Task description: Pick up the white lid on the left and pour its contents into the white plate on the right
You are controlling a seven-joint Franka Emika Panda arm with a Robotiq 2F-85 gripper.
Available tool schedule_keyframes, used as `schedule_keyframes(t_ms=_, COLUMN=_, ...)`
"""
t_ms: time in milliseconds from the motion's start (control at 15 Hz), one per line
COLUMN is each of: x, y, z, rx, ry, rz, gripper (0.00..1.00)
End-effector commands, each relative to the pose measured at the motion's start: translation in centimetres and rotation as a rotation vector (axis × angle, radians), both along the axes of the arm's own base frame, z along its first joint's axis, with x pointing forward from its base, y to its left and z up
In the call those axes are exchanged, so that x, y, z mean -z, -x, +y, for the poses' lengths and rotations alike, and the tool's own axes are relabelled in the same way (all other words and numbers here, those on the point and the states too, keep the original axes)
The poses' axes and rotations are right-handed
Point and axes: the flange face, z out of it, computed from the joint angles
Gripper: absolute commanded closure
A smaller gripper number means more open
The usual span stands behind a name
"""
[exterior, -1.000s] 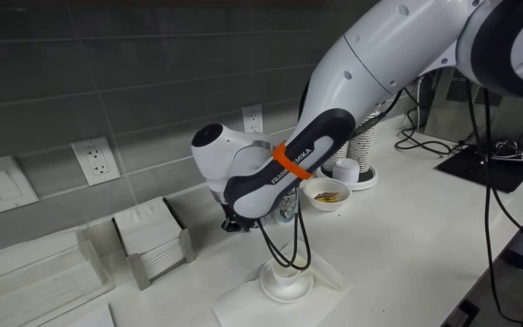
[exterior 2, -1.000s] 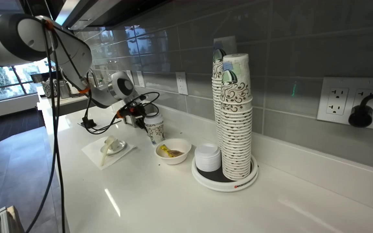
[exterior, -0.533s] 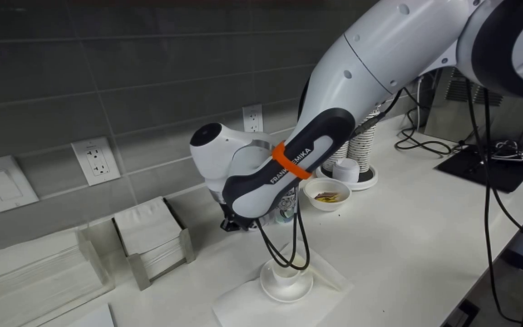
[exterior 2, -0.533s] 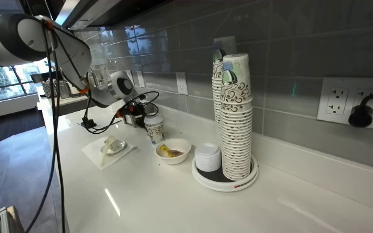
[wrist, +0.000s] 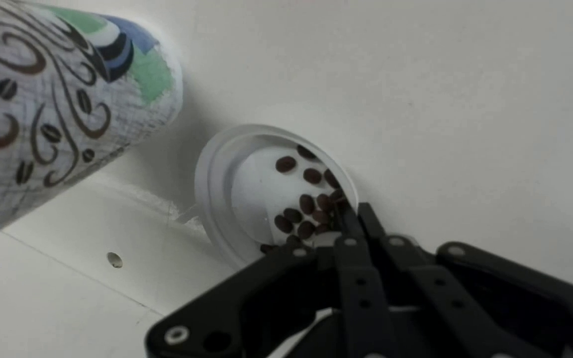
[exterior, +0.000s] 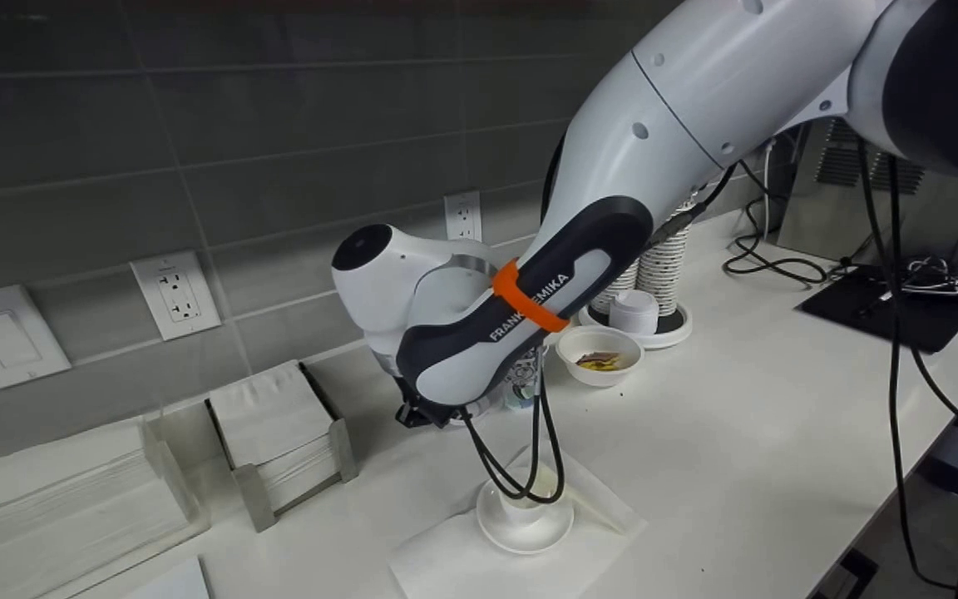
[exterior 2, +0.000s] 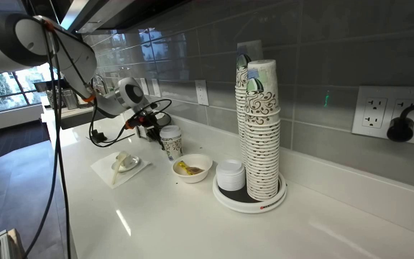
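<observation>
The white lid [wrist: 249, 191] is shallow and round, with several dark brown beans lying in it, most of them gathered toward my fingers. My gripper [wrist: 355, 211] is shut on its rim, one finger inside the wall and one outside. I cannot tell whether the lid touches the counter. In both exterior views the arm, the gripper or the paper cup hides most or all of it. The white plate, a low bowl-like dish [exterior 2: 194, 178] with yellow and brown things inside, sits on the counter beyond the cup from my gripper [exterior 2: 156, 135].
A patterned paper cup [wrist: 67, 94] with a white top stands close beside the lid. Nearby are a small cup on a saucer [exterior: 496, 532] over a paper sheet, a napkin holder [exterior: 288, 441], and a round tray [exterior 2: 235, 207] with stacked cups and lids. A tiled wall runs behind.
My arm and gripper have shifted a little to the left in both exterior views, slightly away from the paper cup. The cup and the dish have stayed in place.
</observation>
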Motion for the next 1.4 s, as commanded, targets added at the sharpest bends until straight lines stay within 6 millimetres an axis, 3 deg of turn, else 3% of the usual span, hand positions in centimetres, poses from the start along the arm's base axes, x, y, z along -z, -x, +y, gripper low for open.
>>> schedule_keyframes(t_ms=0, x=-2.2, y=1.3, z=1.8, rx=0.02, ry=0.043, rz=-0.03, gripper=0.99)
schedule_keyframes(t_ms=267, x=-4.5, y=3.0, z=3.1, rx=0.046, ry=0.081, rz=-0.051, gripper=0.99)
schedule_keyframes(t_ms=467, x=-6.3, y=4.6, z=3.1, rx=0.1, ry=0.114, rz=-0.034, gripper=0.99)
schedule_keyframes(t_ms=800, x=-9.1, y=7.3, z=1.1, rx=0.171, ry=0.164, rz=0.026, gripper=0.99)
schedule_keyframes(t_ms=1333, x=-11.8, y=11.3, z=-1.2, rx=0.222, ry=0.209, rz=0.12, gripper=0.99)
